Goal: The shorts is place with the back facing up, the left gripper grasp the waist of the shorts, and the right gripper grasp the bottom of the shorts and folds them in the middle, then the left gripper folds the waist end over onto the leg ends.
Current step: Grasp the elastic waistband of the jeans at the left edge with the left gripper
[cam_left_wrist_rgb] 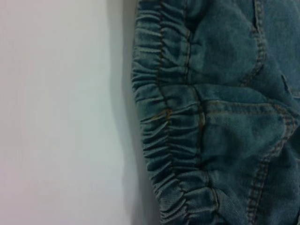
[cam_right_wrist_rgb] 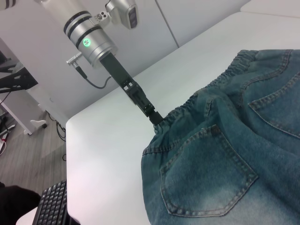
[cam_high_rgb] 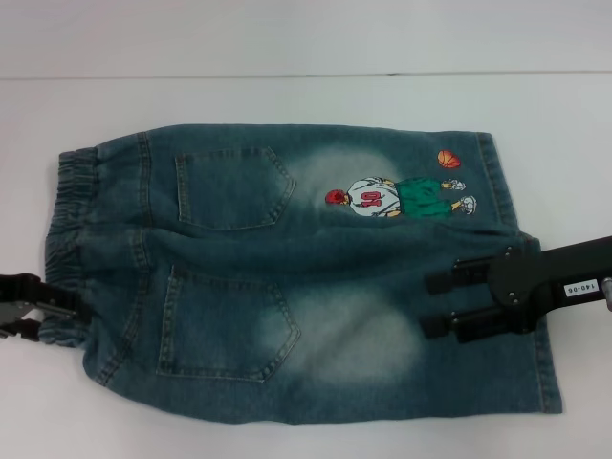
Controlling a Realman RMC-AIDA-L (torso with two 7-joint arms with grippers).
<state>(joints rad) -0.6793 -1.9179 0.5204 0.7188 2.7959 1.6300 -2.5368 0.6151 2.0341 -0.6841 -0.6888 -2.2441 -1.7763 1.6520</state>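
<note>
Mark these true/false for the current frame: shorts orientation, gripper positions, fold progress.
1. The faded blue-green denim shorts lie back up, both patch pockets showing. True.
2. The gathered elastic waist is on the robot's right. False: on its left.
3. The left gripper is at the waist's near end. True.
4. The right gripper bearing the white label hovers off the fabric, beside the table edge. False: it is over the near leg.
5. The shorts are already folded in half. False: spread flat.

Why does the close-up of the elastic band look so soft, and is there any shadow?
Left wrist view: the waist sits very near the lens, so stitching blurs, and a faint shadow edges the table. Head view: even light, mild softness. Right wrist view: sharpest.
</note>
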